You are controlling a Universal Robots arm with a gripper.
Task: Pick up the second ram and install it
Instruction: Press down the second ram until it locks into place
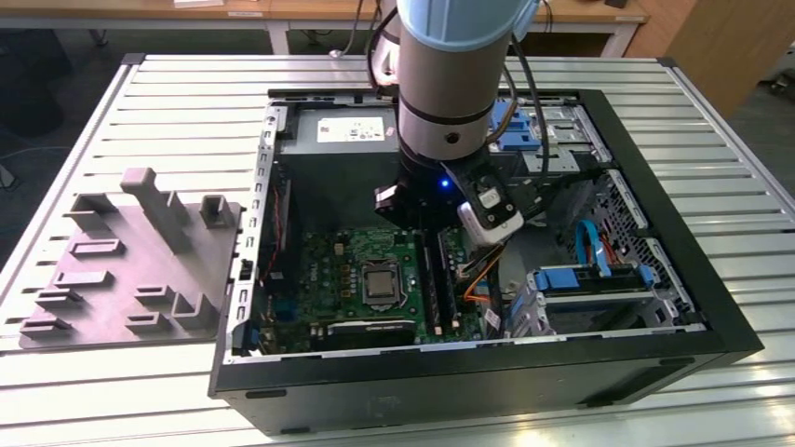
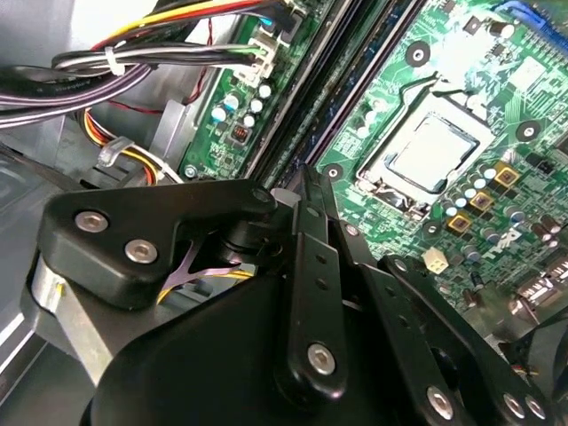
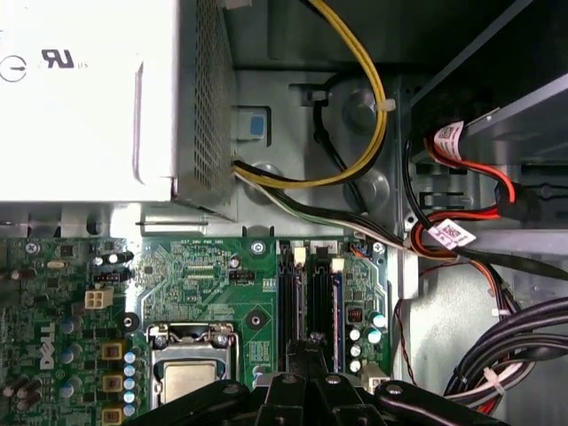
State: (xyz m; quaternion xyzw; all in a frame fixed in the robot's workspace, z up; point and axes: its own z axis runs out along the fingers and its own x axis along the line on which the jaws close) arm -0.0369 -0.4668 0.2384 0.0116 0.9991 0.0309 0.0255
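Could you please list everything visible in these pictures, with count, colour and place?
Computer case: one, black, open, on the slatted table.
Motherboard: one, green, on the case floor.
Processor: one, silver, in its socket.
Second ram: one, black, standing in the slots beside the processor.
Power supply: one, grey, at the case's far end.
Cables: several; yellow, black, red.
Fixture block: one, grey, at the exterior view's left.
Table: one, silver.
Gripper: one, black, over the ram slots.

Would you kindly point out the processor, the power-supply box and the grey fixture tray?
processor (image 3: 188, 380), first wrist view, its silver lid.
power-supply box (image 1: 338, 133), exterior view, its top face.
grey fixture tray (image 1: 125, 270), exterior view, its flat middle.
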